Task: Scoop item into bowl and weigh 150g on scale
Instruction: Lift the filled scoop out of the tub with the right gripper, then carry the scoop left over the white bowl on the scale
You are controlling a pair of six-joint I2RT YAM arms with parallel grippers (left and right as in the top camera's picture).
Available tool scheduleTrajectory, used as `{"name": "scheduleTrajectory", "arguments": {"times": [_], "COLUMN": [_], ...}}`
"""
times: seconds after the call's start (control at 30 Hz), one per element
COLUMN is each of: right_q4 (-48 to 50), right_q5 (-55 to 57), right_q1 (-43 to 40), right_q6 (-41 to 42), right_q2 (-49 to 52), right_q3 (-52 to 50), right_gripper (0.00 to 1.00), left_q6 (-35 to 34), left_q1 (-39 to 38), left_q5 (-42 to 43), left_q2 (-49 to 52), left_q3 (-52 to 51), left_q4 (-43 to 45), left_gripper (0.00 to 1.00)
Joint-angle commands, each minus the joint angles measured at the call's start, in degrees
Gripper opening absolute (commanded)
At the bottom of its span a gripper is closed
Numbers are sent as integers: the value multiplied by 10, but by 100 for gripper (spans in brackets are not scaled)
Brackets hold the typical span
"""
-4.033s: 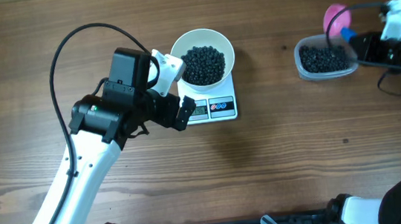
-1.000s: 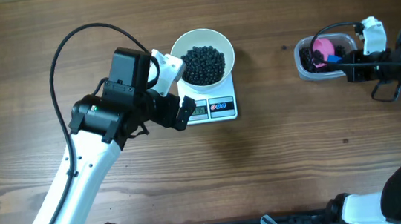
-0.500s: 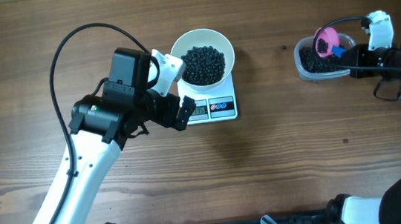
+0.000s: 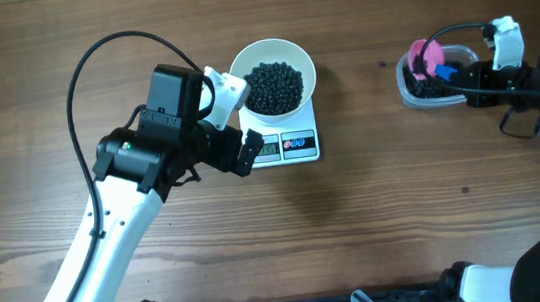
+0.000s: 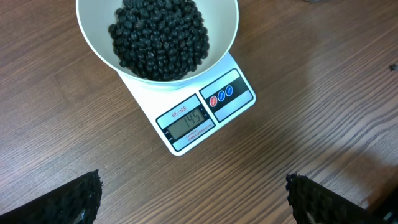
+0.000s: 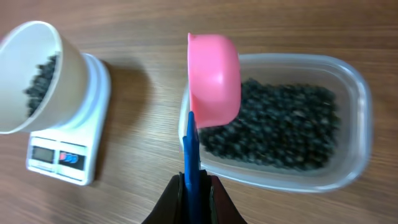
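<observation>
The white bowl (image 4: 299, 59) stands on the scale (image 4: 297, 146) and holds a heap of the black item (image 4: 273, 86). In the left wrist view the bowl (image 5: 219, 45) sits above the scale (image 5: 239, 99), whose display reads 145. My left gripper (image 5: 193, 200) hovers wide open and empty just left of the scale (image 4: 225, 151). My right gripper (image 6: 193, 186) is shut on the blue handle (image 6: 191, 146) of a pink scoop (image 6: 214, 78). The scoop (image 4: 426, 56) hangs over the left end of the clear tub. What it holds is hidden.
The clear rectangular tub (image 4: 407, 94) at the far right holds more black beans (image 6: 280, 124). Bare wooden table lies between tub and scale. The right arm's black cable (image 4: 459, 31) arcs over the tub. The left arm's cable (image 4: 104, 50) loops at the back left.
The right gripper has carried the pink scoop a little left, over the tub's left end. The left arm has not moved.
</observation>
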Motion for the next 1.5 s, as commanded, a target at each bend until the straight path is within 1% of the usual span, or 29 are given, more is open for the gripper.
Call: {"name": "scheduleTrajectory", "arguments": {"times": [0.0,0.13,0.27,0.37,0.53,0.6,0.7,0.93,1.1,1.23,1.4,1.47], "right_q4": [-1,0,9,32,93,120,150,213,279,297,295,295], "right_q5": [-57,-77,-157,-212,-268,-290,-292,-292,-283,-280,-214,-198], "right_q1": [-2,-2,-1,-1,3,12,35,117,170,206,242,257], "right_q6": [19,33,38,77,174,199,226,233,302,298,295,257], "right_q2": [-11,-11,-11,-11,-11,-11,-11,-11,-11,-11,-10,-10], "right_q3": [3,3,3,3,3,3,3,3,3,3,3,3], "right_gripper": [4,4,4,4,4,4,4,4,4,4,4,4], "left_q6": [9,9,9,9,9,9,9,9,9,9,9,9], "left_q1": [-3,-3,-3,-3,-3,-3,-3,-3,-3,-3,-3,-3], "left_q5": [9,9,9,9,9,9,9,9,9,9,9,9], "left_q2": [-2,-2,-2,-2,-2,-2,-2,-2,-2,-2,-2,-2], "left_q3": [9,9,9,9,9,9,9,9,9,9,9,9], "left_q4": [1,1,1,1,1,1,1,1,1,1,1,1], "left_gripper": [100,100,100,100,100,100,100,100,100,100,100,100]}}
